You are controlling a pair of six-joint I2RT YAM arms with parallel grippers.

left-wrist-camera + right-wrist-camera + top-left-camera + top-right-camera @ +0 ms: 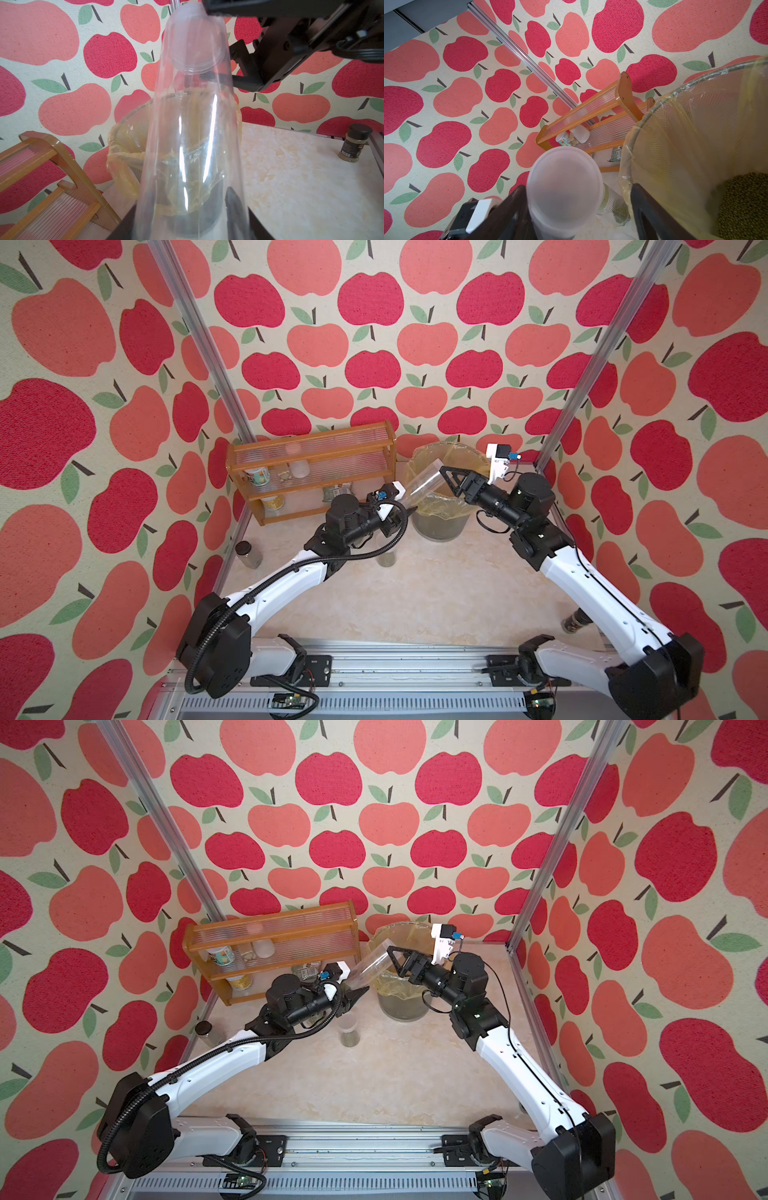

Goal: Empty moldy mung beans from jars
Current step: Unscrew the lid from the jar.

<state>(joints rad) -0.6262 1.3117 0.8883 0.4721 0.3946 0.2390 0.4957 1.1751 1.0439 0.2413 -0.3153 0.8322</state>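
The left gripper (pixel 359 992) has its fingers (pixel 257 230) pressed onto the lower end of the tall tube (pixel 422 485) and holds it slanted upward over the bin (pixel 440 526). The right gripper (pixel 444 470) meets the tube's upper end. Its fingers (pixel 654 218) stand spread to either side of the frosted round end, one close against it and the other with a gap, so they pinch nothing.

The tube is see-through along its whole length, with no beans in it. I cannot tell whether the round end is a cap or the tube's base. Beans (pixel 741 199) lie heaped in the bottom of the lined bin, so this jar looks emptied.

A jar (pixel 349 1031) on the surface (pixel 436 593) below the left wrist shows beans at its bottom. The right wrist view shows a ribbed glass jar with a pale green lid (pixel 618 209), also holding beans. Whether these are the same jar I cannot tell. At least one jar is left to empty.

The bin's rim lies right under the tube, and the rack (pixel 311 435) stands just beside the bin, close behind the left wrist. The wall (pixel 374 364) rises just behind both. A low swing of the left arm could knock the bean jar. One spice jar (pixel 248 553) stands at the left edge and another (pixel 353 143) at the right, the right one close beside the right arm. The middle of the surface, nearer the robot, is bare and gives the most room.
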